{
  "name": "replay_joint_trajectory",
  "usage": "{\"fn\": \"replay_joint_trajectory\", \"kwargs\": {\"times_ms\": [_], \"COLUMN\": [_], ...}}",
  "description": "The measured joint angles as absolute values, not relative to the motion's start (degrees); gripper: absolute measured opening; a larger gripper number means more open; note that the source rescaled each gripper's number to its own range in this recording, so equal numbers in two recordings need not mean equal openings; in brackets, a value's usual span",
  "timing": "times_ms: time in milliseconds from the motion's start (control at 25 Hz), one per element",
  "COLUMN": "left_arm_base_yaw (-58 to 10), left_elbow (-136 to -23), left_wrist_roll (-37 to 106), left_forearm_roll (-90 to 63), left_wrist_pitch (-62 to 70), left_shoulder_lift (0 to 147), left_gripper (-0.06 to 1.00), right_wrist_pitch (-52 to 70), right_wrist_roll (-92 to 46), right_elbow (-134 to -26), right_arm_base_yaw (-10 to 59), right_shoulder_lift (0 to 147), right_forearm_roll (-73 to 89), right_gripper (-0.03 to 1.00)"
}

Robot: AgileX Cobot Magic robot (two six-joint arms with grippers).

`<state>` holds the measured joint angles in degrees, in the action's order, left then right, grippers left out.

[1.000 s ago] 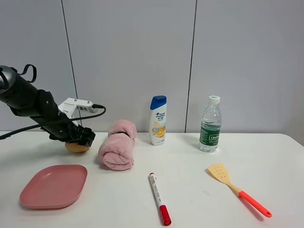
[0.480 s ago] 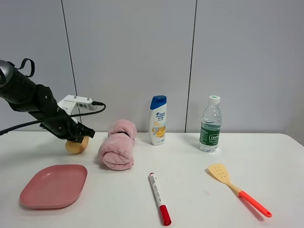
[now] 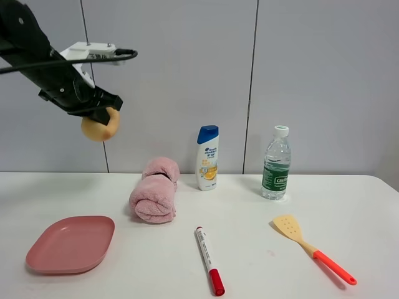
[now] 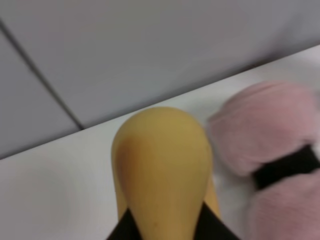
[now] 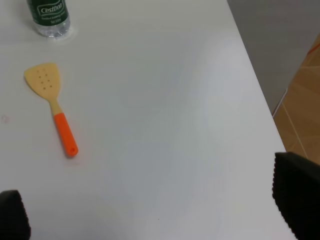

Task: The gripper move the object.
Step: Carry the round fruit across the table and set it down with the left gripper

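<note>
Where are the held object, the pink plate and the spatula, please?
object (image 3: 97, 130): exterior high view, its rounded lower side.
pink plate (image 3: 72, 242): exterior high view, its bare middle.
spatula (image 5: 44, 81): right wrist view, its perforated blade.

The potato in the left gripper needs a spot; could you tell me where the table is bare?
For the potato: bare behind the pink plate, left of the towel; between marker and spatula; right of the spatula. Crowded: towel, shampoo bottle, water bottle along the back.
</note>
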<state>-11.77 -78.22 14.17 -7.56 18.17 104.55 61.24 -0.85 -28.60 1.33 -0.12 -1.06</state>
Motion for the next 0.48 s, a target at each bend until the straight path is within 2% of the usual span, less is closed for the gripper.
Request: {"fn": "replay_joint_trajectory", "kwargs": {"times_ms": [480], "left_arm_base_yaw": [-31.1], "left_elbow": [-78.2], "left_wrist_roll": [14.2], "left_forearm_roll": [-7.6], "left_wrist_pitch": [21.7], "left_shoulder_lift": [98.7], "left_gripper": [0.01], "right_wrist_pitch": [61.2], "right_wrist_roll": [-0.9], "right_elbow": [-28.6], "right_arm_base_yaw": [1.3], "right_shoulder_lift": [-0.1], "right_forearm_roll": [-1.1], "right_gripper": [1.00]}}
